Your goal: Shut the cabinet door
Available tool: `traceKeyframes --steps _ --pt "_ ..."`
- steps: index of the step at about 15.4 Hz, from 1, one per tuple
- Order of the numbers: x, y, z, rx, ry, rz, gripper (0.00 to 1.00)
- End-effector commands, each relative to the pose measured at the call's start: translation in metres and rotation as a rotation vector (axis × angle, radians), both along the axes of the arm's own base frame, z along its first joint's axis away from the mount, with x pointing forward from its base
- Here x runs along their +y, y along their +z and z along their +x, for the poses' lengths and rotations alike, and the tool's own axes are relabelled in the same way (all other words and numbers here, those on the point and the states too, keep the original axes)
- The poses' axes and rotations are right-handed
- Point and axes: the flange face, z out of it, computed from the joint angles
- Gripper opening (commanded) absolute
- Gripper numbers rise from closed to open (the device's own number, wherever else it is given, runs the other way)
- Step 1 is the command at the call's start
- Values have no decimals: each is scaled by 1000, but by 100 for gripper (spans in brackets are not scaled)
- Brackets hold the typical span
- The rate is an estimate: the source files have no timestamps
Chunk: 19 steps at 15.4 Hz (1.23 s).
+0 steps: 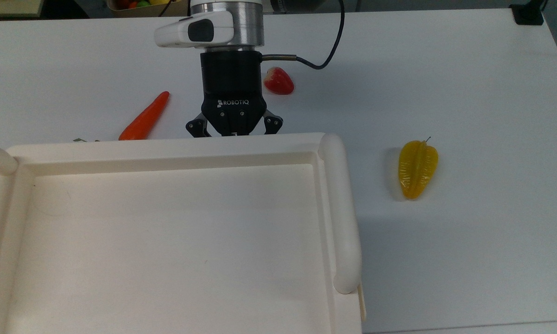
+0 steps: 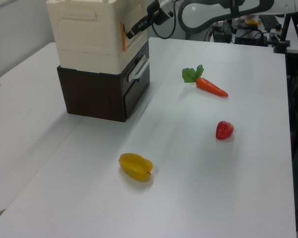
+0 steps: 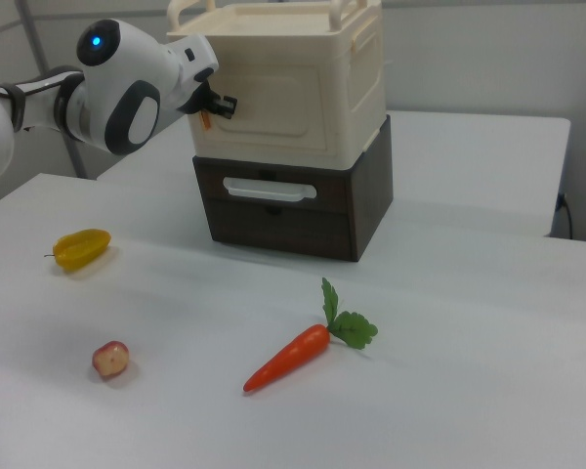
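The cabinet (image 2: 84,34) is a cream-white box on a dark brown drawer unit (image 2: 97,94). Its tray-like top (image 1: 339,208) spreads over the top view's lower left. The cabinet door (image 2: 123,38) lies almost flush with the cabinet front, with a thin orange edge still showing. In the right view the door (image 3: 273,98) faces the table. My gripper (image 2: 131,33) is shut and its tip presses against the door. Seen from the top, the gripper (image 1: 234,133) meets the cabinet's far edge, which hides its fingertips. In the right view the gripper (image 3: 223,106) touches the door's left side.
A toy carrot (image 1: 144,116) and a strawberry (image 1: 278,81) lie on the white table beyond the cabinet. A yellow starfruit (image 1: 417,169) lies to the top view's right. The drawer below has a white handle (image 2: 139,69). My arm (image 3: 127,93) reaches in from the right view's left.
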Motion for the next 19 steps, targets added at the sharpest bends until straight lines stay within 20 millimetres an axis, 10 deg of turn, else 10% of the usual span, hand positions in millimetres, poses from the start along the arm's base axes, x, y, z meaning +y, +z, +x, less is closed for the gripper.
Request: traceKeyframes --steps 1,8,10,12,19 --pt "-4 26 -23 115 22 49 0" --pt "-48 58 -101 664 56 86 16" --pt "-59 59 -126 806 -17 43 41" --pt "-60 48 -140 918 -116 32 100" --pt "-86 33 -153 977 -146 -31 100"
